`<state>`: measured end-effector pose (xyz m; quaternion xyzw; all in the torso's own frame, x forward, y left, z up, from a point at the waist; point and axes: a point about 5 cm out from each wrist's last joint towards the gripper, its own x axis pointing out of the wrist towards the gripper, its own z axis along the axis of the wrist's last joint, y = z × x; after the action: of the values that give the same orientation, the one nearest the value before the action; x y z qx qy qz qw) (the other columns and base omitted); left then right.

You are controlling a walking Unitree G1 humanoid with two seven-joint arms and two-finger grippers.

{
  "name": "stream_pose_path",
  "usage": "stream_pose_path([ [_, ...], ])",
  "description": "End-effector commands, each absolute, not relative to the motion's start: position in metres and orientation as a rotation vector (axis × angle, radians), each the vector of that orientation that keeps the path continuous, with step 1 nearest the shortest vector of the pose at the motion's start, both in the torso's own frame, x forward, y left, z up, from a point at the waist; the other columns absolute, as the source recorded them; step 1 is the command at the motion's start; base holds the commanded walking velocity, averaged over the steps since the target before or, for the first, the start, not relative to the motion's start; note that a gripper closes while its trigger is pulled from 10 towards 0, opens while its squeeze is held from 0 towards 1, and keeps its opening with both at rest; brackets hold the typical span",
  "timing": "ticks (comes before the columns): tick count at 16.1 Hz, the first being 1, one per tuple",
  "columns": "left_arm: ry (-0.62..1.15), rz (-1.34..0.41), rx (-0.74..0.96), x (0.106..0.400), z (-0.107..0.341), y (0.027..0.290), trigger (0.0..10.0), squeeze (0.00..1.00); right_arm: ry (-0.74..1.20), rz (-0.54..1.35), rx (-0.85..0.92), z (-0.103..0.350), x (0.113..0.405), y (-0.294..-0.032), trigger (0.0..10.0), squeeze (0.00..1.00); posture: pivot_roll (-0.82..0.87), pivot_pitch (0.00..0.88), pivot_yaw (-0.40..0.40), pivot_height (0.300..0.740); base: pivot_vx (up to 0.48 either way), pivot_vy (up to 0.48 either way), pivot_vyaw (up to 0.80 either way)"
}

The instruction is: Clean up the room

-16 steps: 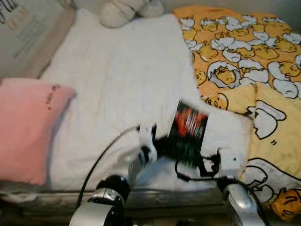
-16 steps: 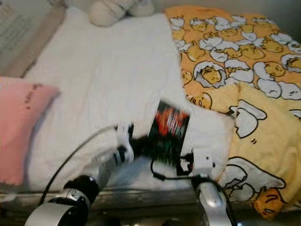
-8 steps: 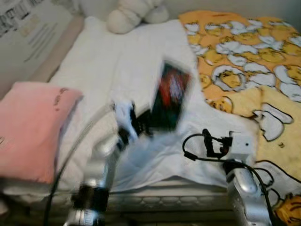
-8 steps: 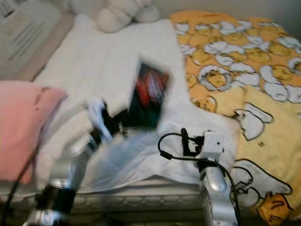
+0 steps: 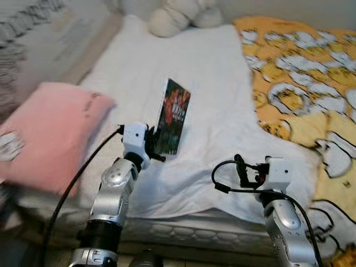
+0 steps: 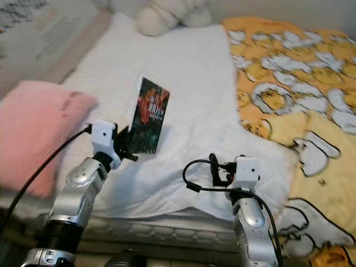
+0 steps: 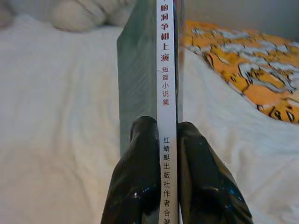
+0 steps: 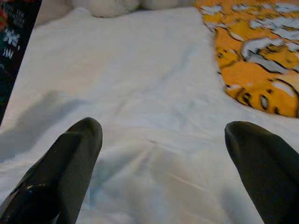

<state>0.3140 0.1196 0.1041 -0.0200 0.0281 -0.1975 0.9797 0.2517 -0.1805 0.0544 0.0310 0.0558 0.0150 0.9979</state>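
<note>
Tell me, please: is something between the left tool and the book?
No. The left tool is shut directly on the book, one finger on each side of its spine, holding it upright above the white sheet. The right tool is open nearby.

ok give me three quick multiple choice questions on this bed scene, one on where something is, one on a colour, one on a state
1. Where is the pink pillow relative to the book?
A. on the robot's left of it
B. on the robot's right of it
C. under it

2. What is the main colour of the patterned blanket?
A. blue
B. orange-yellow
C. green

3. What state is the left end effector in?
A. open and empty
B. shut on the book
C. resting flat on the pillow

Answers:
1. A, the pillow lies at the left side of the bed in the head views, the book nearer the middle.
2. B, it is orange-yellow with white cartoon shapes.
3. B, the left wrist view shows both black fingers pressed against the book's spine, while the right end effector is spread open with only the sheet between.
</note>
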Motion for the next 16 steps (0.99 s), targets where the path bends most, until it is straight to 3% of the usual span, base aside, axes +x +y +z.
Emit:
stream_pose_path([
  [1,-0.048,-0.452,0.006,0.32,0.126,0.107,0.0,0.0,0.099,0.027,0.061,0.056,0.254,-0.18,10.0,0.05,0.03,0.0,0.024,0.74,0.0,0.0,0.68],
  [6,-0.041,-0.529,0.062,0.325,0.125,0.104,0.0,0.0,0.099,-0.007,0.021,0.053,0.246,-0.178,10.0,0.04,0.02,0.0,0.033,0.74,0.0,0.0,0.64],
  [11,-0.023,-0.586,0.076,0.328,0.121,0.104,0.0,0.0,0.082,-0.012,0.034,0.053,0.244,-0.175,10.0,0.03,0.0,0.0,0.043,0.74,0.0,0.48,0.0],
  [16,0.003,-0.592,0.054,0.334,0.116,0.101,0.0,0.0,0.083,-0.036,0.02,0.053,0.244,-0.178,10.0,0.04,-0.01,0.0,0.046,0.74,0.0,0.48,-0.8],
])
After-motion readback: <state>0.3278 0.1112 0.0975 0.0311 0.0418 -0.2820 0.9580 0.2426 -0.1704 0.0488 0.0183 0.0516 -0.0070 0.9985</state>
